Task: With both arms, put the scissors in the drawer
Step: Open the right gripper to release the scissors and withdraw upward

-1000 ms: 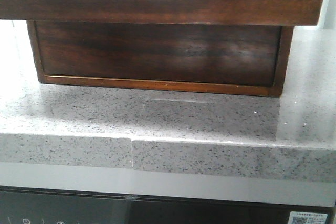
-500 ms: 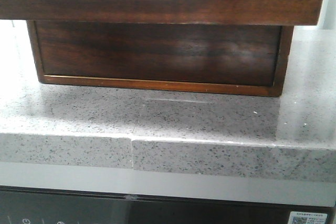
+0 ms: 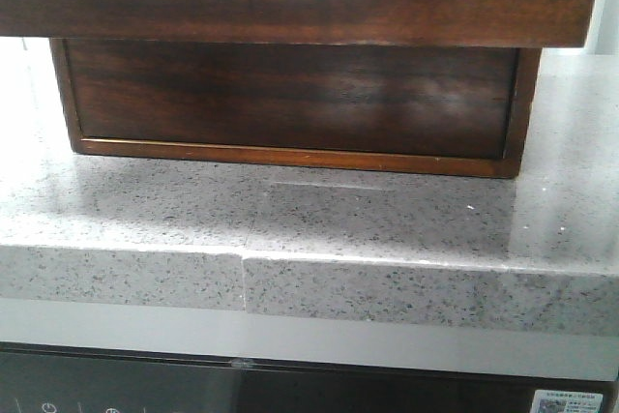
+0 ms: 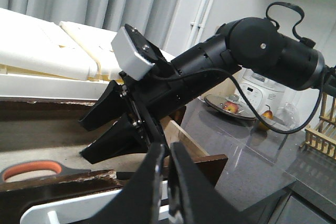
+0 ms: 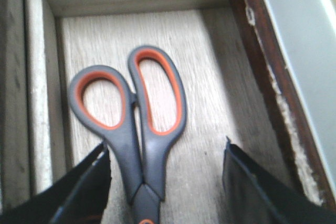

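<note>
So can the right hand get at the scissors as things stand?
Probably yes. The right hand hangs open right over the scissors, one finger to each side of the pivot end. They lie flat on the pale wooden floor of a compartment, with nothing between.

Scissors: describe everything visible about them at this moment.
The scissors have grey plastic-looking handles with orange lining inside two finger loops, one larger than the other. They lie flat, closed, on the pale wooden floor of a compartment, between the open fingers of the right gripper, which do not visibly touch them. The blades are out of view. The left wrist view shows one orange-lined loop.
</note>
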Robot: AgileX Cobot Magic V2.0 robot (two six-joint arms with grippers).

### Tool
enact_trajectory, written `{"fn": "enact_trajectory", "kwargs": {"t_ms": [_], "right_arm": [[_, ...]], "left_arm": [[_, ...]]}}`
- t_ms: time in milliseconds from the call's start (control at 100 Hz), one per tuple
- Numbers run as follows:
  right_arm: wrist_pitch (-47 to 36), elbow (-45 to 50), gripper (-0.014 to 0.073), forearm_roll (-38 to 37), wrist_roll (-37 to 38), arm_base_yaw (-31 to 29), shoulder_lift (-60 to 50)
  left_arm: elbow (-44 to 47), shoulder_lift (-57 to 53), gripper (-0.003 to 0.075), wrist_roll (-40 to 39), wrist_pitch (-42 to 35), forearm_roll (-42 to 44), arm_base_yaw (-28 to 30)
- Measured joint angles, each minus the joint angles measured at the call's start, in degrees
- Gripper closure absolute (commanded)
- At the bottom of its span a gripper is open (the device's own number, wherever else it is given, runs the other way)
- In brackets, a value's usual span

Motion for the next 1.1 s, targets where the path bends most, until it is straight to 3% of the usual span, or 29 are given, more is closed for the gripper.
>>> {"fn": "enact_trajectory", "kwargs": {"t_ms": [100,350,490,630,870,970,1100], "right_arm": [[-0.2,0.0,0.0669,0.1,0.0,0.0,-2.4],[7.6,0.9,0.0638,3.5,0.3,-0.2,-15.8],[9.0,9.8,0.0638,5.3,0.4,-0.2,-28.3],[-0.3,26.5,0.0638,5.6,0.4,-0.2,-45.7],[-24.2,56.3,0.0638,3.9,2.8,-0.4,-77.4],[-26.2,62.6,0.0638,1.8,6.7,-2.0,-84.8],[-26.1,65.1,0.0639,0.7,8.8,-5.5,-86.7]], "left_arm": [[0.0,0.0,0.074,0.0,0.0,2.9,0.0],[0.0,-3.7,0.074,0.0,0.7,17.1,0.0],[1.8,-8.6,0.074,0.0,1.3,27.2,0.0],[5.9,-14.2,0.074,0.0,2.5,34.1,0.0],[12.6,-19.1,0.074,0.0,4.3,35.6,0.0],[14.0,-19.1,0.074,0.0,4.4,35.4,0.0],[15.2,-19.1,0.074,0.0,4.4,35.1,0.0]]}}
